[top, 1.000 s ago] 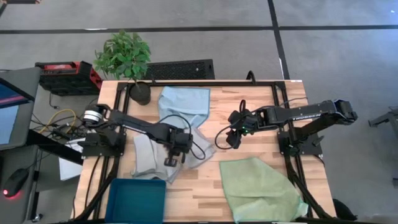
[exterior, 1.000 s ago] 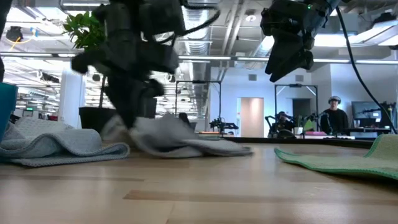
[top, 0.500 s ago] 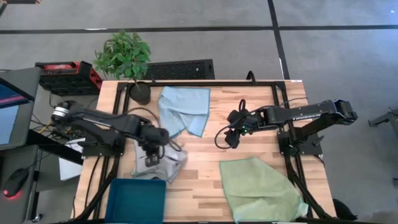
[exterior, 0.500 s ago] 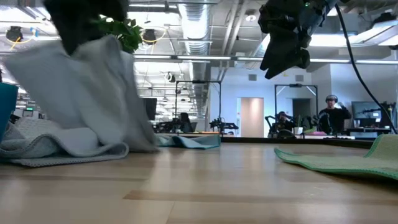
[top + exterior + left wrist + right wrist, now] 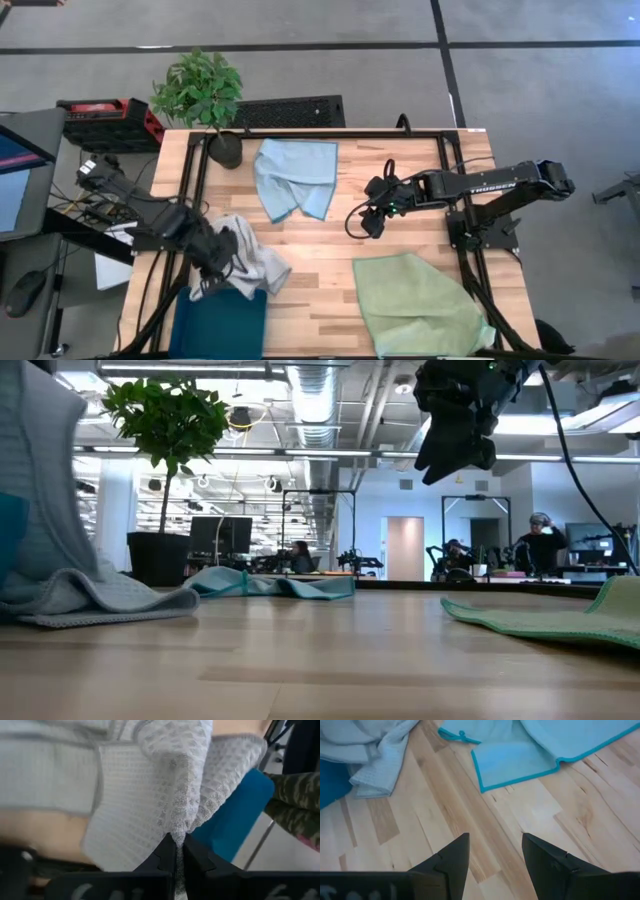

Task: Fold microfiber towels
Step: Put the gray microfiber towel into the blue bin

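Wooden table (image 5: 320, 255) — left pincer (image 5: 176, 851) pinches grey towel (image 5: 150, 795) | right pincer (image 5: 495, 851) agape

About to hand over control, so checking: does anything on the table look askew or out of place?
Yes. The left gripper pinches a grey towel whose bunched heap drapes over the teal bin rim. The blue towel lies rumpled, one edge folded under. The right gripper hovers open, empty.

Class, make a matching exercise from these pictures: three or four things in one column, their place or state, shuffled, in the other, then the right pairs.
1. grey towel
2. light blue towel
3. green towel
4. right gripper

A. open, above bare wood
B. flat at the table's front right corner
C. pinched by the left gripper
D. crumpled beside the potted plant

Pairs: 1-C, 2-D, 3-B, 4-A
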Robot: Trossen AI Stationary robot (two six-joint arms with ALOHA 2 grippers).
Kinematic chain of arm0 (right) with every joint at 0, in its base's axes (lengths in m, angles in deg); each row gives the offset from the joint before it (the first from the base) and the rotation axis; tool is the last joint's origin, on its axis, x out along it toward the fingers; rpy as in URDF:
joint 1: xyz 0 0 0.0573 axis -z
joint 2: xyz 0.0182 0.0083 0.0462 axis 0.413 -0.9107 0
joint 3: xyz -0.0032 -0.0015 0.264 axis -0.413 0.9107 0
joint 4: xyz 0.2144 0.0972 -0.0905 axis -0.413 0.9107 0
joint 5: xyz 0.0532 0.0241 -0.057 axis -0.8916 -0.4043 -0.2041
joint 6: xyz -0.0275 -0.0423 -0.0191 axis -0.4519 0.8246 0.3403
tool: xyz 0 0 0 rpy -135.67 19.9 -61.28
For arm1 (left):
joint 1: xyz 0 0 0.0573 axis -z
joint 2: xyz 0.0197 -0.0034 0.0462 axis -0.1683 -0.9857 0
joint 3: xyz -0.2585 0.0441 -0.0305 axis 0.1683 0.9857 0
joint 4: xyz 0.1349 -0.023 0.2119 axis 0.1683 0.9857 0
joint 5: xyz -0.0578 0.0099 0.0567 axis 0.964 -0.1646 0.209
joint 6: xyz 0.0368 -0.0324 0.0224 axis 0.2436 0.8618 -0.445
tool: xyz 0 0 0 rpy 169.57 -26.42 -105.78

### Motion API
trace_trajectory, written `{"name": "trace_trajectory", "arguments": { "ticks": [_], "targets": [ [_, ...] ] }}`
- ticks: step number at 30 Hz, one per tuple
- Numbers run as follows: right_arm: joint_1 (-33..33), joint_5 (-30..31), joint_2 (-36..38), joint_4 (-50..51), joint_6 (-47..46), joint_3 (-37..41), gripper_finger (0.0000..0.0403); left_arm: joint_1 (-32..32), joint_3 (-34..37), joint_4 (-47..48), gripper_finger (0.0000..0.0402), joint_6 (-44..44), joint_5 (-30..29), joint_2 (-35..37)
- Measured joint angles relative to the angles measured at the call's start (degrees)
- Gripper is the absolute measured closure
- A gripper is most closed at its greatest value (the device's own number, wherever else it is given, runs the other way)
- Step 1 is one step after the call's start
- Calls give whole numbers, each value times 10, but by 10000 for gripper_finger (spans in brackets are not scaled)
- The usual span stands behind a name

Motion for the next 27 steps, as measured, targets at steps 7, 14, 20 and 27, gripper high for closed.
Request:
{"name": "trace_trajectory", "arguments": {
  "ticks": [7, 14, 20, 27],
  "targets": [
    [0, 0, 0, -10, 0, 0, 198, 90, 0, -39, 401, 72, -1, -30],
    [-4, -68, 0, -61, 5, 0, 198, 154, 0, -105, 401, 77, -2, -89],
    [-15, -166, 0, -137, 27, 0, 198, 203, 0, -189, 401, 56, 1, -164],
    [-43, -246, 0, -237, 63, 0, 198, 231, 0, -236, 401, 56, 40, -242]
  ]
}}
